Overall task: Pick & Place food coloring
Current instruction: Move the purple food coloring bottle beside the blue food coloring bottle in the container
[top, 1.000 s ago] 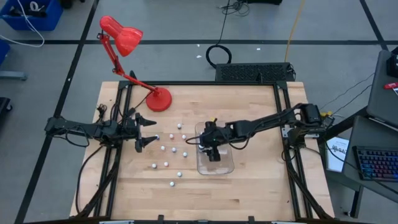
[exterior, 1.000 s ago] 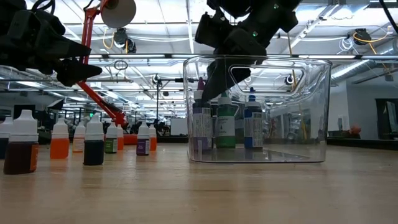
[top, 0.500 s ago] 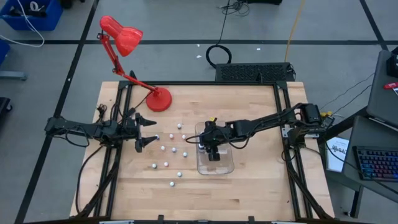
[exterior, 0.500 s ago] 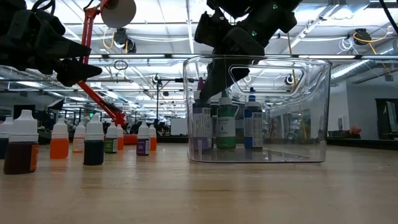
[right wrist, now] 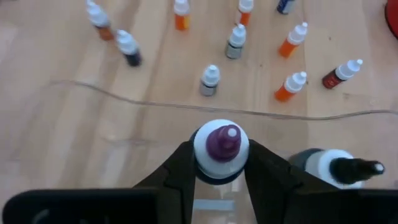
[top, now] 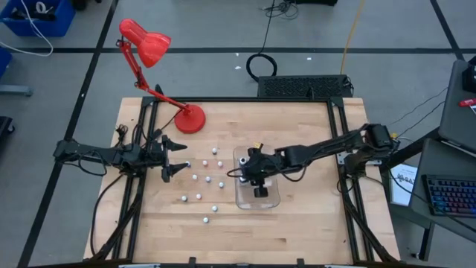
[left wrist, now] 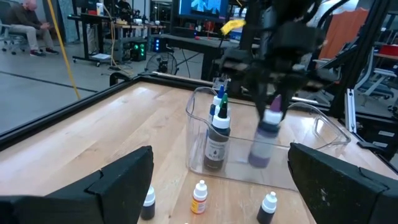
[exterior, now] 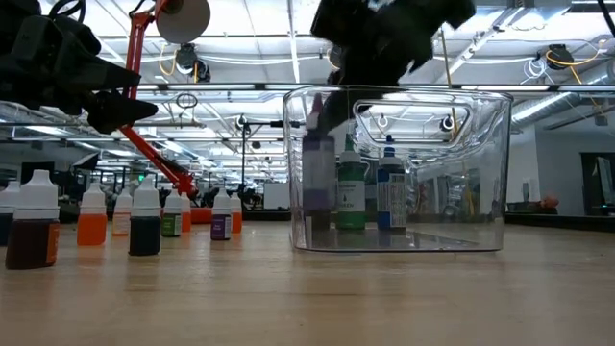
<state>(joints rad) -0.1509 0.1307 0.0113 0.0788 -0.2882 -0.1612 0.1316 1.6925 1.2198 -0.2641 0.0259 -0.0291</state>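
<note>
The right gripper (top: 257, 179) has its jaws clamped on a purple-capped bottle (top: 259, 191), while the left gripper (top: 182, 158) hangs with its jaws spread and nothing between them.

High view: the right gripper sits over the clear tray (top: 272, 201) just right of the frame's centre. The left gripper is left of centre, above the table (top: 297, 126). Small food coloring bottles (top: 199, 196) are scattered between them. A red lamp (top: 149, 45) stands upper left.

Low view: the purple-capped bottle (exterior: 318, 178) hangs inside the clear tray (exterior: 480, 173), blurred, beside two upright bottles (exterior: 351, 197). Small bottles (exterior: 91, 223) stand at the left.

Left wrist view: the purple-capped bottle (left wrist: 266, 134) is inside the tray (left wrist: 326, 127), centre right.

Right wrist view: the fingers (right wrist: 180, 171) grip the bottle's cap (right wrist: 221, 149), lower centre. Small bottles (right wrist: 236, 40) stand across the top.
</note>
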